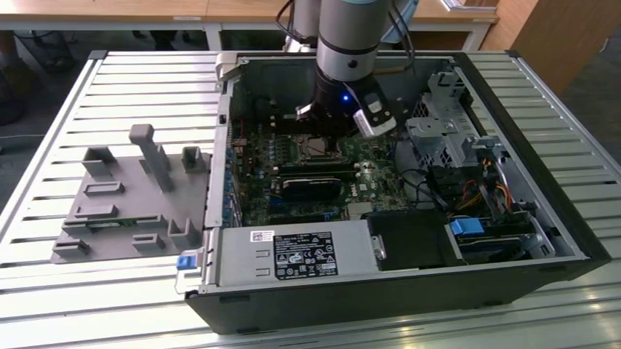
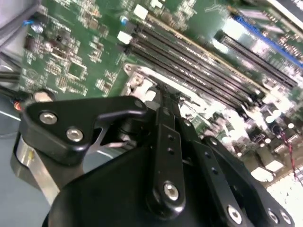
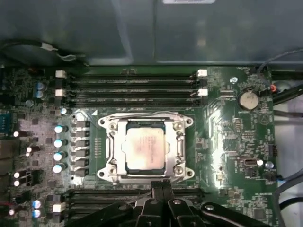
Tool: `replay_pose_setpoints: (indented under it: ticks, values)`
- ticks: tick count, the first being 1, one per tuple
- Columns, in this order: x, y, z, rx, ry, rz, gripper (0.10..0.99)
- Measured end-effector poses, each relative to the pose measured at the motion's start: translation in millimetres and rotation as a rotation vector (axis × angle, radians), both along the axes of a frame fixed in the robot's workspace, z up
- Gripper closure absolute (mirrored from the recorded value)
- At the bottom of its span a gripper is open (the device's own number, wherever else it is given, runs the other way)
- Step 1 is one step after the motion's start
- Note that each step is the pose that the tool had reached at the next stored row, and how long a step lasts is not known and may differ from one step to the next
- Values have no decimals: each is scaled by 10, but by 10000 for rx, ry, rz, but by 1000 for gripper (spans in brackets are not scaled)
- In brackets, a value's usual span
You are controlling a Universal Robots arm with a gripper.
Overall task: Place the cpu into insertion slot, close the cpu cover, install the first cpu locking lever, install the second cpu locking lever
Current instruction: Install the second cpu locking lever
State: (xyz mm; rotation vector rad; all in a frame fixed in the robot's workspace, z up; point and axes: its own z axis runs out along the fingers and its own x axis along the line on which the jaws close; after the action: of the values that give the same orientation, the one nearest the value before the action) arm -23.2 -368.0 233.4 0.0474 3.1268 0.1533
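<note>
Slatted metal table [image 1: 116, 80] carries an open black computer case [image 1: 408, 291]. First wrist view: dull silver-grey square cpu [image 3: 146, 150] sits in the black-framed insertion slot [image 3: 176, 150], thin silver cpu cover [image 3: 113, 124] down around it. Black gripper [image 3: 163, 185] hovers beside the socket, fingers together, holding nothing; second wrist view adds its linkages and the long black memory slots [image 2: 199, 61].

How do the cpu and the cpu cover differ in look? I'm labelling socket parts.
In the first wrist view, the cpu is a solid, dull pale-grey square, while the cpu cover is a shinier silver frame with an open window. The cpu fills the middle; the cpu cover lies around its edges. Both are metal, squarish and lie flat on the green motherboard.
</note>
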Motion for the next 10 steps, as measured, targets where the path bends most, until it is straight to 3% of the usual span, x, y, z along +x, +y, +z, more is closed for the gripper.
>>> replay_pose_setpoints:
  ticks: [6,10]
  values:
    - [-149,-14,-5,-2,0,0,976]
    - [-197,-43,-9,-2,0,0,976]
